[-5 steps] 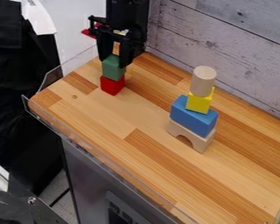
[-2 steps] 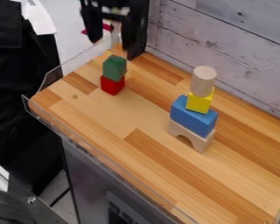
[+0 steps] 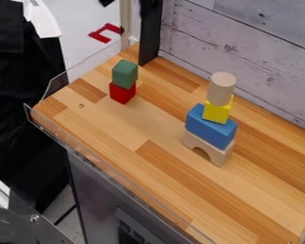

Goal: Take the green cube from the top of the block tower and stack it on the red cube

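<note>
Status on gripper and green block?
Gripper at view's top edge, off the blocks. Green block atop red block. Four-piece tower stands apart.

Table point(image 3: 110, 126), 11 o'clock: upper cube point(image 3: 124, 74) on lower cube point(image 3: 122, 93). Table, 2 o'clock from centre, well apart from the first stack and at its 4 o'clock: arch point(image 3: 208, 147) at base; oblong block point(image 3: 210, 126) on arch; small cube point(image 3: 217, 112) on oblong block; cylinder point(image 3: 221, 88) upright on small cube. Wall point(image 3: 244, 52): behind, 1 o'clock.
</note>
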Action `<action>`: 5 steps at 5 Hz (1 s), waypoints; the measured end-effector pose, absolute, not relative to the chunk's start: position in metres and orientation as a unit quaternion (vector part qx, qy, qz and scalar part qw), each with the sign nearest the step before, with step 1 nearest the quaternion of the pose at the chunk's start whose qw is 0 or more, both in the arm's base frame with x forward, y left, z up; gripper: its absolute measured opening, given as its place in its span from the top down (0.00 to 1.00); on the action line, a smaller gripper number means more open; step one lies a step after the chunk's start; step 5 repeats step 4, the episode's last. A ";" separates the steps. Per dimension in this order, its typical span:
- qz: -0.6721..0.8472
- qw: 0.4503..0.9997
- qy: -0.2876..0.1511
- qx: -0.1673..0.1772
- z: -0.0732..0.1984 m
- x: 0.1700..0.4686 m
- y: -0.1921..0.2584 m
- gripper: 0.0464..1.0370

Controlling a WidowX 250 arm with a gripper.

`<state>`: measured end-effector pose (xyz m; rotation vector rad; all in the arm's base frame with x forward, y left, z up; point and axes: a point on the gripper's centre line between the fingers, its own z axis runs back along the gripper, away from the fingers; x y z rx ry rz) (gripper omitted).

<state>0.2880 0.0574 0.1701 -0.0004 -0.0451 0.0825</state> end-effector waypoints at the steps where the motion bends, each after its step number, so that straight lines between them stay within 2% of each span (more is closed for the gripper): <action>1: 0.010 1.000 -0.016 -0.001 0.167 0.289 0.033 0.04; 3: -0.039 0.999 0.008 -0.012 0.154 0.294 -0.007 0.04; 5: -0.041 0.999 0.016 -0.010 0.149 0.295 -0.012 0.04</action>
